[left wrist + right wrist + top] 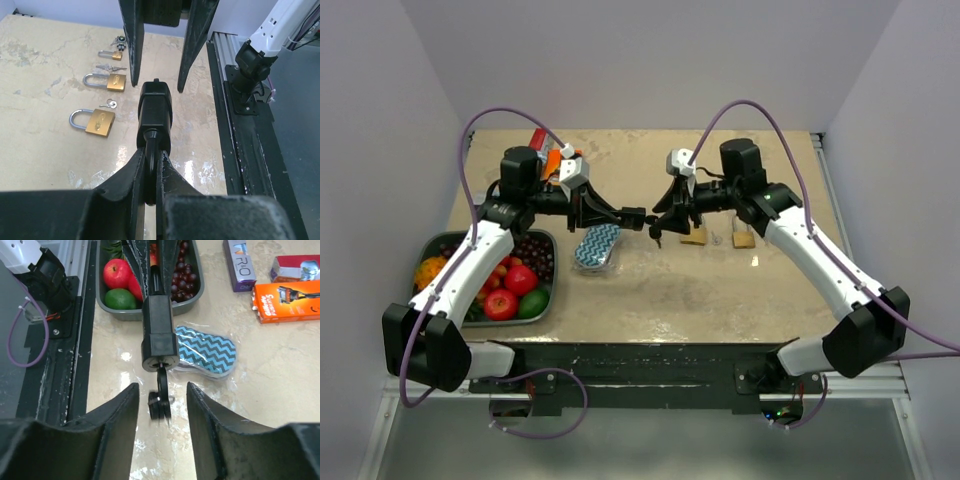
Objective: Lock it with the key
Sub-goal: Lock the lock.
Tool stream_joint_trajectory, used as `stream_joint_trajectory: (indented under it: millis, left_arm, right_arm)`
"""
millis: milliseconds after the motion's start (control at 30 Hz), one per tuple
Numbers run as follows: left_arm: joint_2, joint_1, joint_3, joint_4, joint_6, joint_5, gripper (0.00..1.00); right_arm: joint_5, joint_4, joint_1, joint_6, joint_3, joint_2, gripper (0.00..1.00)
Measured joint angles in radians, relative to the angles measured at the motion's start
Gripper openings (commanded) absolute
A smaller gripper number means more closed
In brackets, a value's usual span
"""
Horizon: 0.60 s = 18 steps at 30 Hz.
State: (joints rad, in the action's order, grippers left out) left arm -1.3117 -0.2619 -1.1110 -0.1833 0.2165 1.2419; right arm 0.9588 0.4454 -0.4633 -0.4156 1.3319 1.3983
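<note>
My left gripper point(632, 215) is shut on the shackle of a black padlock point(155, 111) and holds it level above the table, body pointing at the right arm. In the right wrist view the padlock point(159, 332) faces me with a black key point(162, 381) in its keyhole and spare keys point(160, 409) dangling from it. My right gripper point(162, 390) is open, its fingers on either side of the key without touching it. It shows in the top view point(663, 216) right next to the left gripper.
Three brass padlocks point(100, 122) with small keys point(108, 104) lie on the table under the right arm. A blue zigzag pouch point(205, 351) lies below the black padlock. A grey fruit tray point(546, 238) stands at the left. Boxes point(285, 300) lie at the back left.
</note>
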Motion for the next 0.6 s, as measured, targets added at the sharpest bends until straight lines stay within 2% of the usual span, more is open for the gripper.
stream_joint_trajectory:
  millis: [133,167,233,267,600]
  left_arm:
    - [0.003,-0.008,0.0,0.018,-0.021,0.0,0.0]
    - [0.004,-0.009,0.0,0.021,-0.024,0.001,0.0]
    - [0.008,-0.009,0.0,0.023,-0.027,0.001,0.0]
    - [0.009,-0.009,0.0,0.023,-0.032,0.002,0.0]
    - [0.011,0.011,0.003,0.027,-0.029,0.018,0.0]
  right_arm:
    - [-0.002,0.004,-0.029,-0.013,0.0,0.016,0.29]
    - [-0.003,0.006,-0.034,-0.017,0.0,0.018,0.21]
    - [-0.008,0.013,-0.037,-0.028,0.0,0.019,0.12]
    - [-0.009,0.016,-0.037,-0.037,0.004,0.019,0.01]
    - [-0.014,0.089,0.008,-0.107,0.011,0.0,0.0]
